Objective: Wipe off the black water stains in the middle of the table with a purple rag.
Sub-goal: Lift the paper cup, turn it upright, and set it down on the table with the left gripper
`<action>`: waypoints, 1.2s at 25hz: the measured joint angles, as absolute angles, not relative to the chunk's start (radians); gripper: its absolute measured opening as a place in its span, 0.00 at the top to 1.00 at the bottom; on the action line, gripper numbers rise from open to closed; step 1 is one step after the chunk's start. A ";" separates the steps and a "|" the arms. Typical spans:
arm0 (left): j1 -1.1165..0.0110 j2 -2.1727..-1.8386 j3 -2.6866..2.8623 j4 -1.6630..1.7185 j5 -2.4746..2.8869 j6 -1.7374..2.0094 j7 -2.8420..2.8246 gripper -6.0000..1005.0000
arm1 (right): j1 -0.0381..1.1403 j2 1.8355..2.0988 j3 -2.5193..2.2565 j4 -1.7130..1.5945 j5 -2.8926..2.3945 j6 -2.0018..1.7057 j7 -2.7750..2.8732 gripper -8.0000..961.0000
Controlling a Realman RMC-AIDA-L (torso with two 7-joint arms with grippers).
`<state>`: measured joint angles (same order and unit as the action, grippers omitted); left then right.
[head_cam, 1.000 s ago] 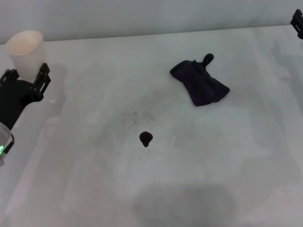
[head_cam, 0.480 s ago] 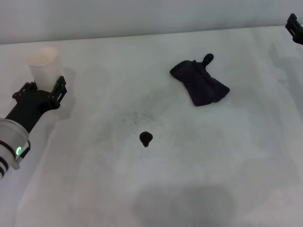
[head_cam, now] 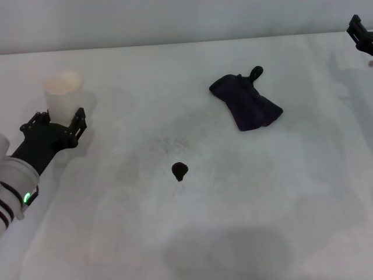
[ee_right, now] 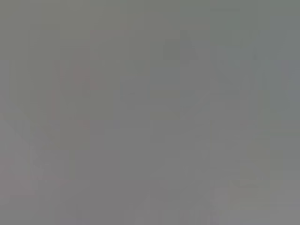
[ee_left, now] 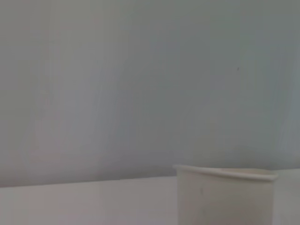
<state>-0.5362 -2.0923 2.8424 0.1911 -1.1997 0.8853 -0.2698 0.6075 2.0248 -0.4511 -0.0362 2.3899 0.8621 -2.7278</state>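
**Now: left gripper at cup, rag untouched**

Operator, your left gripper (head_cam: 56, 120) sat at the table's (head_cam: 245, 198) left side, fingers holding the white paper cup (head_cam: 62, 91). The black water stain (head_cam: 179, 170) lay well to their right, mid-table. The purple rag (head_cam: 246, 101) lay farther right, beyond the stain. Your right gripper (head_cam: 361, 32) hung at the far right edge; I could not tell its finger state.

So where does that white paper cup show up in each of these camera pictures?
Head view: the white paper cup is held far left over the table, between the left hand's fingers.
Left wrist view: its top fills the lower right.
Right wrist view: not visible.
Shared landmark: the cup's rim.
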 joint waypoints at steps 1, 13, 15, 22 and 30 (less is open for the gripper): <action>-0.536 -2.092 2.842 0.191 -1.200 0.879 -0.268 0.41 | 0.609 2.025 -0.451 -0.035 2.390 0.862 -2.728 0.14; -0.522 -2.092 2.842 0.204 -1.198 0.817 -0.225 0.41 | 0.623 2.025 -0.453 -0.029 2.390 0.862 -2.727 0.14; -0.516 -2.092 2.842 0.204 -1.198 0.818 -0.219 0.41 | 0.623 2.025 -0.453 -0.029 2.390 0.862 -2.727 0.14; -0.501 -2.092 2.841 0.205 -1.174 0.825 -0.211 0.41 | 0.623 2.026 -0.453 -0.029 2.390 0.864 -2.718 0.14; -0.488 -2.090 2.844 0.214 -1.159 0.819 -0.209 0.32 | 0.616 2.026 -0.454 -0.029 2.390 0.865 -2.717 0.14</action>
<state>-0.4881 -2.0902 2.8438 0.2138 -1.1591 0.8186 -0.2094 0.6159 2.0255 -0.4541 -0.0291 2.3899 0.8645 -2.7170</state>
